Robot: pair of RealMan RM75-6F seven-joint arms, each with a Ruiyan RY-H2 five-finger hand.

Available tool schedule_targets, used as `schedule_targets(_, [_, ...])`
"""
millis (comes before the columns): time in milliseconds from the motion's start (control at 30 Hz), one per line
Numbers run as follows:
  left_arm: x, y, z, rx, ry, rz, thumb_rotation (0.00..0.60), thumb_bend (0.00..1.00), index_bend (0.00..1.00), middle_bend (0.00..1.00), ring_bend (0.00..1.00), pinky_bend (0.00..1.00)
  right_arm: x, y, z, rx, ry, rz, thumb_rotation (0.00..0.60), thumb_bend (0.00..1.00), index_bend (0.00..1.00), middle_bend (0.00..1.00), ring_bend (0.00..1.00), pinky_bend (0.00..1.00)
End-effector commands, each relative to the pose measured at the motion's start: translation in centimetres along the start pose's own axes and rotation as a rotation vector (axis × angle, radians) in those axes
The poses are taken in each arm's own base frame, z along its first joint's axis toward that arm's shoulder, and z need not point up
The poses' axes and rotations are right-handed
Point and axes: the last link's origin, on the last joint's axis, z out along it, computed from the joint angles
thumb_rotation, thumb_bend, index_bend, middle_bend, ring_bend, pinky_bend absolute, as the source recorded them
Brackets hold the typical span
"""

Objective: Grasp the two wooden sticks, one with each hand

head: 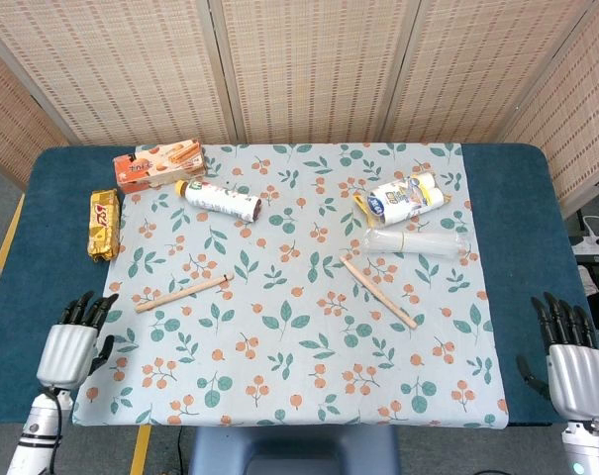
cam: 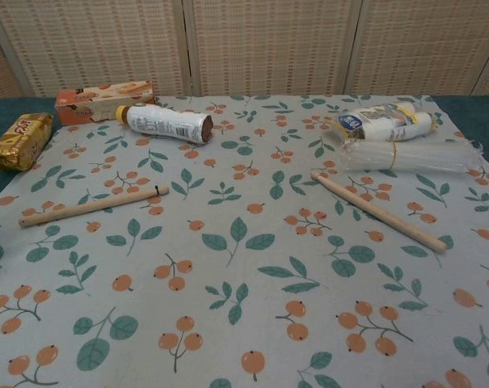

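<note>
Two plain wooden sticks lie on the floral cloth. The left stick [head: 183, 293] [cam: 94, 205] lies nearly level on the cloth's left side. The right stick [head: 379, 292] [cam: 379, 212] runs diagonally toward the near right. My left hand [head: 71, 341] hovers at the cloth's near left corner, fingers spread and empty, below and left of the left stick. My right hand [head: 572, 354] stays over the blue table edge at the near right, fingers apart, far from the right stick. Neither hand shows in the chest view.
At the back left lie an orange biscuit box [head: 158, 165], a white bottle [head: 221, 199] and a gold snack pack [head: 103, 224]. At the back right are a yellow-white packet [head: 404, 197] and a clear sleeve of cups [head: 418, 242], close to the right stick's far end.
</note>
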Motion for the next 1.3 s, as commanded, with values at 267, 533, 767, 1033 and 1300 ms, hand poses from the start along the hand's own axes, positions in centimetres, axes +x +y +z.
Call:
schedule_targets(267, [-3.2,5.4,6.0,-0.023,-0.027,0.248,0.600,0.47,0.25,0.33,0.17,0.18,-0.3,-0.1,0.2,-0.001,-0.012,0.003,0.600,0.25,0.00,0.00,0.00,0.00])
schedule_targets(533, [-5.3,7.4,7.4,-0.036,-0.071,0.356,0.600,0.45,0.25,0.36,0.19,0.18,-0.2,-0.1,0.1,0.007,-0.026,0.009,0.600,0.25,0.00,0.00,0.00,0.00])
schedule_targets(767, [-6.6,7.1,8.8,0.007,-0.101,0.435,0.600,0.45,0.25,0.35,0.19,0.18,0.1,0.1,0.0,0.006,-0.032,0.027,0.600,0.25,0.00,0.00,0.00,0.00])
schedule_targets(1033, [-7.2,7.5,9.7,0.005,-0.133,0.420,0.600,0.45,0.27,0.35,0.19,0.18,-0.1,0.1,0.2,0.002,-0.036,0.026,0.600,0.25,0.00,0.00,0.00,0.00])
schedule_targets(1300, [-7.3,7.5,10.4,-0.005,-0.101,0.517,0.600,0.45,0.36,0.41,0.22,0.18,-0.1,0.1,0.2,0.000,-0.034,0.025,0.600,0.25,0.00,0.00,0.00,0.00])
